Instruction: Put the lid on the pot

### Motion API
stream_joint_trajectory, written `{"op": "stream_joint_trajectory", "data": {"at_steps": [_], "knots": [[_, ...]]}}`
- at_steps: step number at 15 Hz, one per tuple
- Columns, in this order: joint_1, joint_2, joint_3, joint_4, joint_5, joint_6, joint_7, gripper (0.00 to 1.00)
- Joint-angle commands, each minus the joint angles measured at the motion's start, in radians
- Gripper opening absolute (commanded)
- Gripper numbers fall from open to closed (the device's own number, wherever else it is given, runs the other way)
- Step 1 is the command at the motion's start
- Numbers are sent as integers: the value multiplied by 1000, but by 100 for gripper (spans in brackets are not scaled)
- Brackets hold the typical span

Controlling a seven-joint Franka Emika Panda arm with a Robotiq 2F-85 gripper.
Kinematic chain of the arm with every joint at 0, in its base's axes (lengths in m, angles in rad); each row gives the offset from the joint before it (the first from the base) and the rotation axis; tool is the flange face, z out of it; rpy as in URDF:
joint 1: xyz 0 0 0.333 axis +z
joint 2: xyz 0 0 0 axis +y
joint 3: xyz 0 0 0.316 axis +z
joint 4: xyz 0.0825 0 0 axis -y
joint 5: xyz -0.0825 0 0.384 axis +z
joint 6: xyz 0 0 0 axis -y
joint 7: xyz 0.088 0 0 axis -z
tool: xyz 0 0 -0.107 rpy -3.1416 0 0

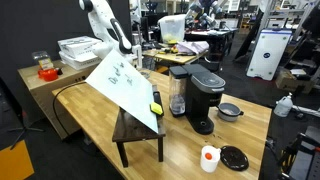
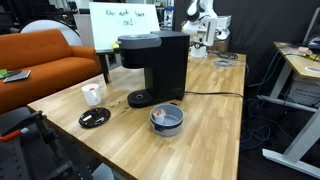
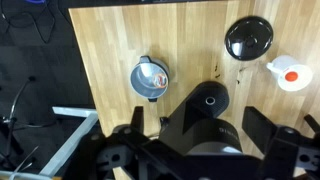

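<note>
The pot (image 3: 150, 78) is a small silver-grey pot with a light grey inside. It sits on the wooden table next to the black coffee machine in both exterior views (image 1: 231, 111) (image 2: 166, 119). The lid (image 3: 249, 38) is a flat black disc with a centre knob. It lies flat on the table apart from the pot (image 1: 234, 157) (image 2: 96, 117). My gripper (image 3: 198, 135) is open and empty, high above the table and far from both (image 1: 136, 47) (image 2: 207, 38).
A black coffee machine (image 1: 200, 95) (image 2: 155, 70) (image 3: 205, 110) stands near pot and lid. A small white cup with a red object inside stands near the lid. A whiteboard (image 1: 125, 85) leans at the table's far end.
</note>
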Motion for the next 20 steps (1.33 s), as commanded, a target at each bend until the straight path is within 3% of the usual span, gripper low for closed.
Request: {"op": "stream_joint_trajectory", "data": {"at_steps": [1, 8, 14, 16, 17, 20], "knots": [[6, 5, -5, -16, -5, -13, 4, 100], [90, 60, -64, 9, 74, 39, -77, 100], [150, 204, -82, 10, 150, 66, -133, 100], [150, 265, -66, 10, 145, 92, -142, 100], [139, 219, -55, 9, 144, 55, -116, 100], [140, 243, -53, 21, 144, 59, -116, 100]]}}
